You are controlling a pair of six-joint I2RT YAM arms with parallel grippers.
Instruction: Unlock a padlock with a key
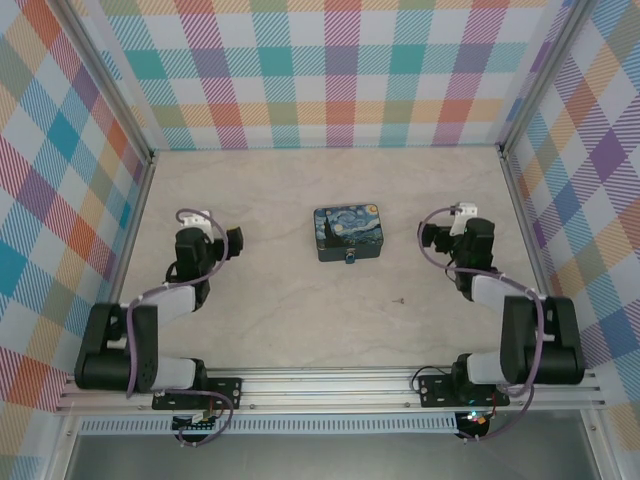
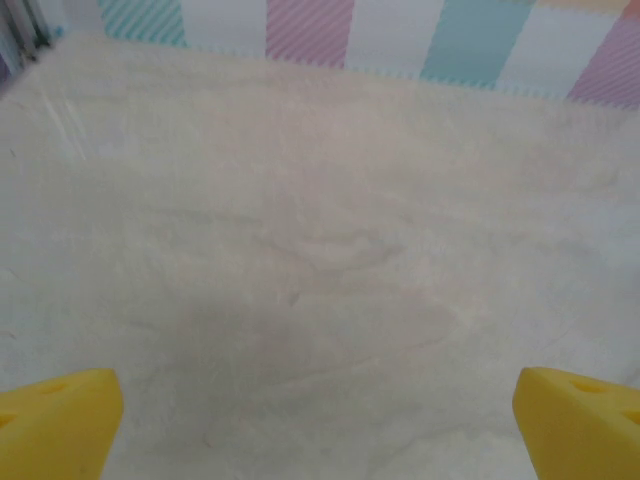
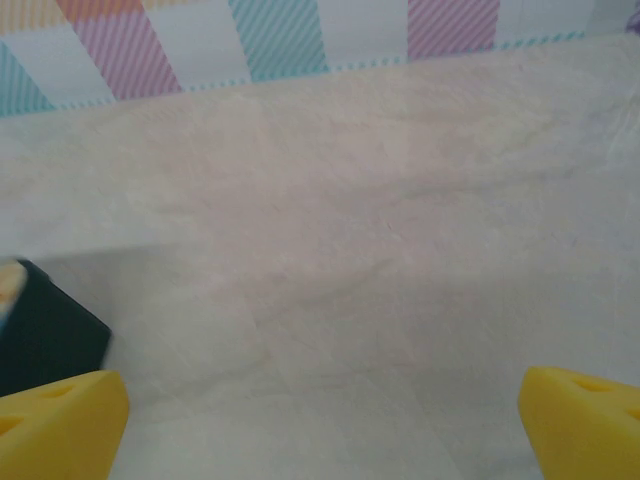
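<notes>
Top view: a pale, marbled worktop (image 1: 280, 320) enclosed on three sides by checked pastel wall panels (image 1: 340, 70), with an aluminium rail (image 1: 330, 385) along the near edge carrying both arm bases.

A dark blue tin (image 1: 347, 232) painted with a swirling night sky lies flat near the centre of the worktop. The padlock (image 1: 352, 258), a very small blue body with a silver part, sits just beside the middle of the tin's near side; whether it touches the tin cannot be told. The key (image 1: 400, 299), a thin grey sliver, lies on bare worktop nearer than the padlock and towards the right arm, apart from both padlock and tin.

The left gripper (image 1: 236, 241) hangs to the left of the tin, well apart from it and pointing towards it. In the left wrist view its yellow fingertips (image 2: 60, 425) stand wide apart at the lower corners, with bare worktop between them and nothing held.

The right gripper (image 1: 424, 236) hangs to the right of the tin, facing it from the opposite side. In the right wrist view its yellow fingertips (image 3: 585, 420) are likewise spread wide and hold nothing; a dark corner of the tin shows at the left edge, just above the left fingertip. Nothing lies between either gripper and the tin.
</notes>
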